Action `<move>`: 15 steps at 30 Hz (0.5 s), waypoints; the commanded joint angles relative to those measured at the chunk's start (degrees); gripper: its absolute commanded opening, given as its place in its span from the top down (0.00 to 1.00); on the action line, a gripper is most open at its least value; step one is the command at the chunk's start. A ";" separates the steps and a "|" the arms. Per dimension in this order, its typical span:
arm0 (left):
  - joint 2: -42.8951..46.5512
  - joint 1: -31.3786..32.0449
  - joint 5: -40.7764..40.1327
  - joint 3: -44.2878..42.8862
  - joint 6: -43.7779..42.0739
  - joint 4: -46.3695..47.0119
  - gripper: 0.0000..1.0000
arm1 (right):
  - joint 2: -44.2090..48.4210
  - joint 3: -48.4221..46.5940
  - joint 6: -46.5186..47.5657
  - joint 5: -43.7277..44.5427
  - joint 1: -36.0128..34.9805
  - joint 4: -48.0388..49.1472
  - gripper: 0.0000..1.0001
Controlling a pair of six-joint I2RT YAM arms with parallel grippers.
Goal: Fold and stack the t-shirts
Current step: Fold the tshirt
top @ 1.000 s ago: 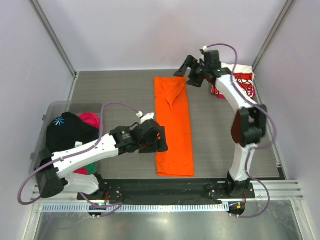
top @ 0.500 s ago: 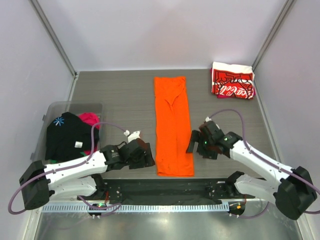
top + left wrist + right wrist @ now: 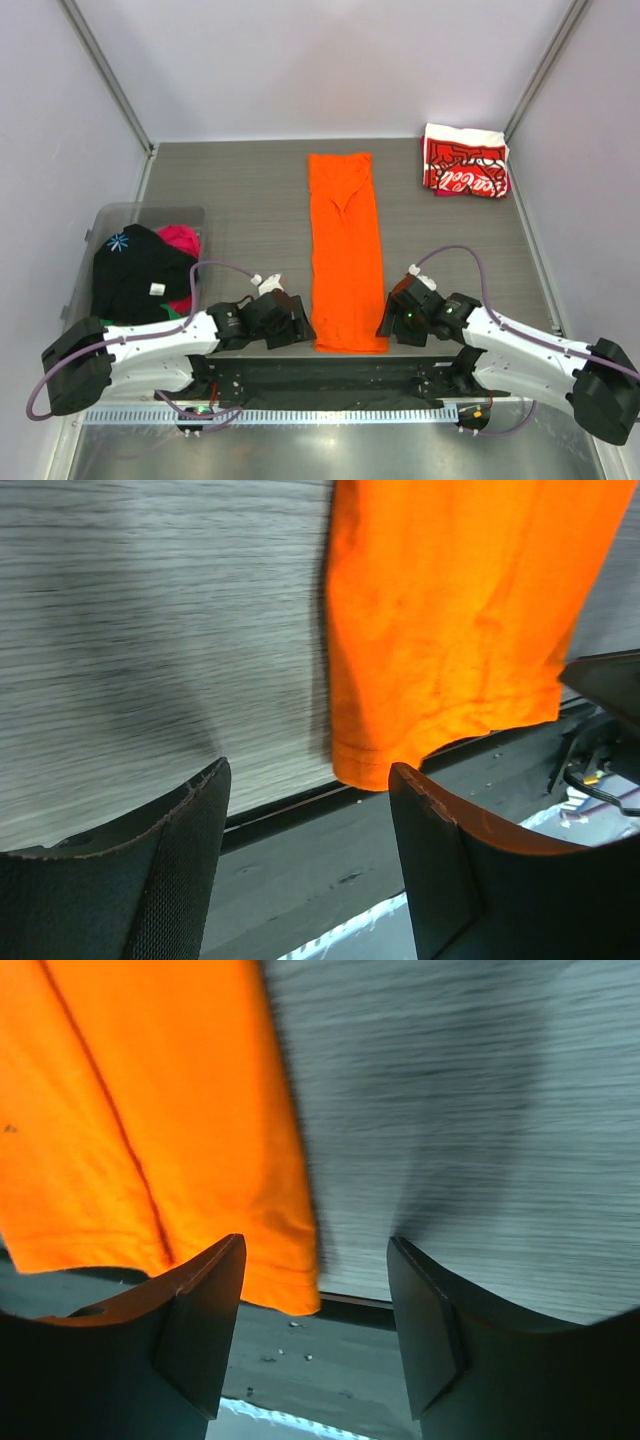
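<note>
The bright orange t-shirt (image 3: pixel 346 250) lies folded into a long narrow strip down the middle of the table. Its near hem shows in the left wrist view (image 3: pixel 440 670) and in the right wrist view (image 3: pixel 150 1130). My left gripper (image 3: pixel 298 326) is open and empty just left of the near left corner. My right gripper (image 3: pixel 390 322) is open and empty just right of the near right corner. The red-and-white Coca-Cola t-shirt (image 3: pixel 465 162) lies folded at the far right corner.
A clear bin (image 3: pixel 110 222) at the left holds a black tee (image 3: pixel 135 270), a pink one (image 3: pixel 180 240) and a bit of green. The black base rail (image 3: pixel 340 375) runs along the table's near edge, just below the orange hem.
Both arms have come down to the near end of the orange t-shirt. The right arm swung from the far end of the orange t-shirt, leaving the Coca-Cola t-shirt at the far right corner. The left gripper moved nearer.
</note>
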State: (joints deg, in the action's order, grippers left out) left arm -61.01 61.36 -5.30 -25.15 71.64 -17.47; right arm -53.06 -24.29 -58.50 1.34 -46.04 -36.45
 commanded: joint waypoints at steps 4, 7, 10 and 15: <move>2.30 1.83 -1.64 1.50 2.37 5.79 0.34 | -1.87 3.64 -6.89 0.85 -6.07 6.65 0.39; 4.06 1.92 -2.61 2.12 2.54 5.96 0.34 | -2.14 4.43 -8.03 1.12 -7.22 7.44 0.44; 2.40 1.92 -1.30 2.82 2.37 7.97 0.37 | -1.87 4.96 -8.38 1.20 -7.57 7.53 0.49; -4.62 2.88 0.99 4.23 1.49 14.83 0.47 | -1.00 6.54 -9.00 0.94 -7.84 7.62 0.50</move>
State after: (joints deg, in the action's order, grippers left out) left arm -62.57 63.33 -5.30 -21.67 73.28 -8.86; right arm -53.45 -20.75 -66.39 1.30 -53.25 -26.92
